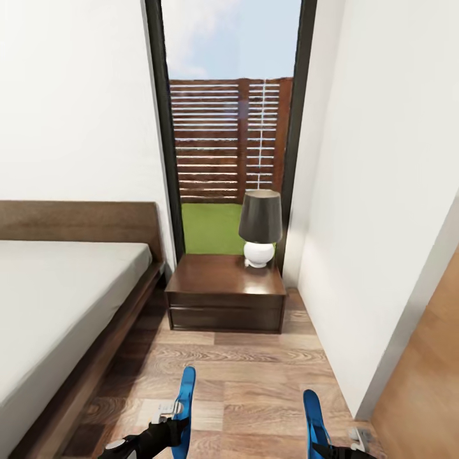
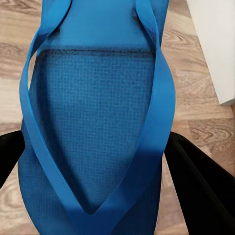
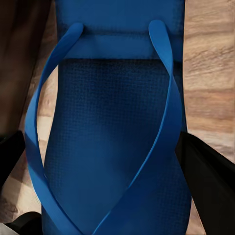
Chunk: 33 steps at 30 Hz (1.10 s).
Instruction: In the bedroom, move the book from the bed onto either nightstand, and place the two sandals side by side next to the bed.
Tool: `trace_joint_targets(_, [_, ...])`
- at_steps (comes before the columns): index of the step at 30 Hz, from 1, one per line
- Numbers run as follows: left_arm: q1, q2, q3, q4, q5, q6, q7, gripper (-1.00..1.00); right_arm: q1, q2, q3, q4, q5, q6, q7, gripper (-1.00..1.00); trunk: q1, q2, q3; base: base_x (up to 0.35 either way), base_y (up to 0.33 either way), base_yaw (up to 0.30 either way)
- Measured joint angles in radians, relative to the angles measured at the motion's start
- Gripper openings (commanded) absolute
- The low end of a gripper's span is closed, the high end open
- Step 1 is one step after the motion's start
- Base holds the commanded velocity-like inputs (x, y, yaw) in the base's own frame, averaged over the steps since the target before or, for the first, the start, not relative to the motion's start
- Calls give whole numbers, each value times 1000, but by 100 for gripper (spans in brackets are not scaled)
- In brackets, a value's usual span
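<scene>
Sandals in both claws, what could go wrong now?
1. Each sandal is pinched only at its edges by a claw, so the other sandal or this one might slip when lowered.
2. The floor strip between bed and wall is narrow, so they may end up apart or crooked.

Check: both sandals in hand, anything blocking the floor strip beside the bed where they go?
Nothing visible. The left sandal and right sandal hang over bare wood floor beside the bed. The nightstand with its lamp sits further ahead, by the window.
</scene>
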Motion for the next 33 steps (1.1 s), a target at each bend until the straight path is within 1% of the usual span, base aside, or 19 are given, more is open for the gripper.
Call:
trace_joint_targets(21, [0, 0, 0, 0, 0, 0, 0, -100, 0, 0, 0, 0, 0, 0, 1, -100, 0, 0, 0, 314, -100, 5])
trace_joint_targets(28, [0, -1, 0, 1, 0, 0, 0, -100, 0, 0, 0, 0, 0, 0, -1, -100, 0, 0, 0, 310, -49, 183])
trace_joint_targets(33, [0, -1, 0, 0, 0, 0, 0, -100, 0, 0, -1, 0, 0, 0, -1, -100, 0, 0, 0, 159, -4, 256])
